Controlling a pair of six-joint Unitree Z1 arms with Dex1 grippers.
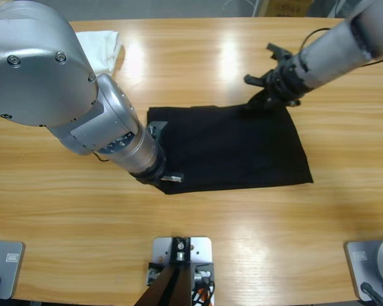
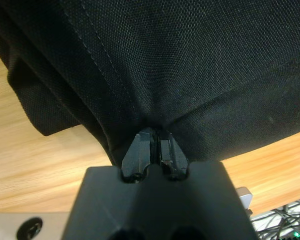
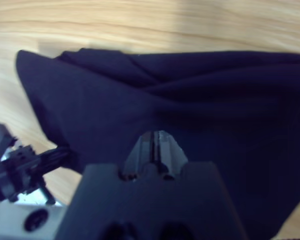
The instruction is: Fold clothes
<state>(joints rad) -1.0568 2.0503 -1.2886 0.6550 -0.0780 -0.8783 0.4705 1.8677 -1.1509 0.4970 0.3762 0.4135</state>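
Observation:
The clothes [image 1: 233, 146], a black shirt, lie as a flat rectangle in the middle of the wooden table [image 1: 242, 236]. My left gripper [image 1: 165, 177] is at the shirt's near left corner. In the left wrist view its jaws [image 2: 155, 147] are shut on a pinch of black fabric [image 2: 190, 65], which puckers toward them. My right gripper [image 1: 260, 101] is at the far right corner. Its jaws [image 3: 155, 142] are closed together, empty, above the dark cloth [image 3: 215, 125]. Collar, buttons and lettering are hidden.
A white folded garment [image 1: 103, 48] lies at the far left of the table, partly behind the left arm's large silver elbow [image 1: 45, 70]. The left gripper [image 3: 20, 167] also shows at the lower left of the right wrist view. Bare wood surrounds the shirt.

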